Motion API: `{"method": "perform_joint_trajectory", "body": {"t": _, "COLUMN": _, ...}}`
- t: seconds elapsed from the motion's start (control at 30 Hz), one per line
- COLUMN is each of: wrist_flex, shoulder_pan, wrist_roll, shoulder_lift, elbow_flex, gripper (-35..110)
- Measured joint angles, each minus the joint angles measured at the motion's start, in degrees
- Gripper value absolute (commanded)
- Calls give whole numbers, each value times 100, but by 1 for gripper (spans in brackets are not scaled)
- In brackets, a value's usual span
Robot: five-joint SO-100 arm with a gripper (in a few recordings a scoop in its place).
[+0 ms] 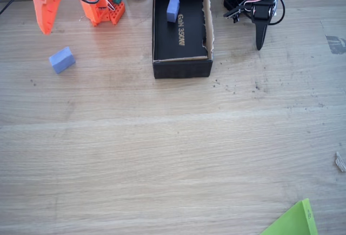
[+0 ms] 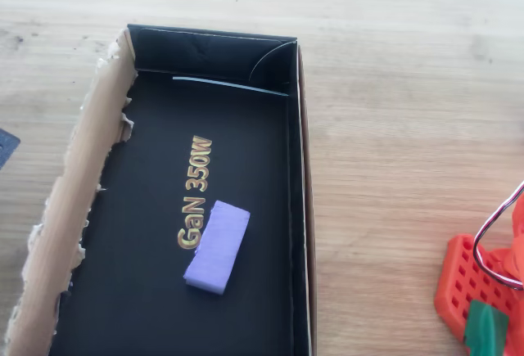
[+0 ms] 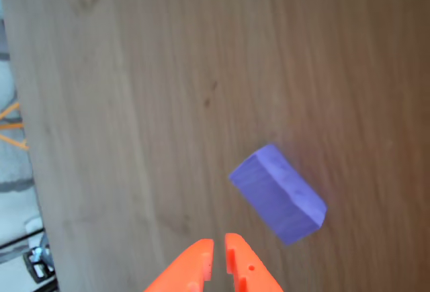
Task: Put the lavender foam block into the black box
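My orange two-finger gripper (image 3: pixel 219 255) hangs above the wooden desk (image 1: pixel 173 148) with its tips pressed almost together, holding nothing. Just beyond the tips, the small chunky lavender foam block (image 3: pixel 279 194) lies on the bare desk, apart from my fingers. In the fixed view this block (image 1: pixel 61 60) rests well left of the oblong black cardboard box (image 1: pixel 182 66). Inside that box, beside the gold lettering (image 2: pixel 195 192), lies a longer, narrower lavender foam block (image 2: pixel 218 246). One long box wall is ragged brown cardboard (image 2: pixel 70 217).
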Motion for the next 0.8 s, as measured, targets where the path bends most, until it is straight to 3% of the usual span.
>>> {"method": "perform_joint_trajectory", "body": {"t": 0.8, "wrist_flex": 387, "shoulder_pan": 1644, "wrist_roll": 606, "shoulder_lift": 123, "elbow_flex": 0, "gripper": 0}}
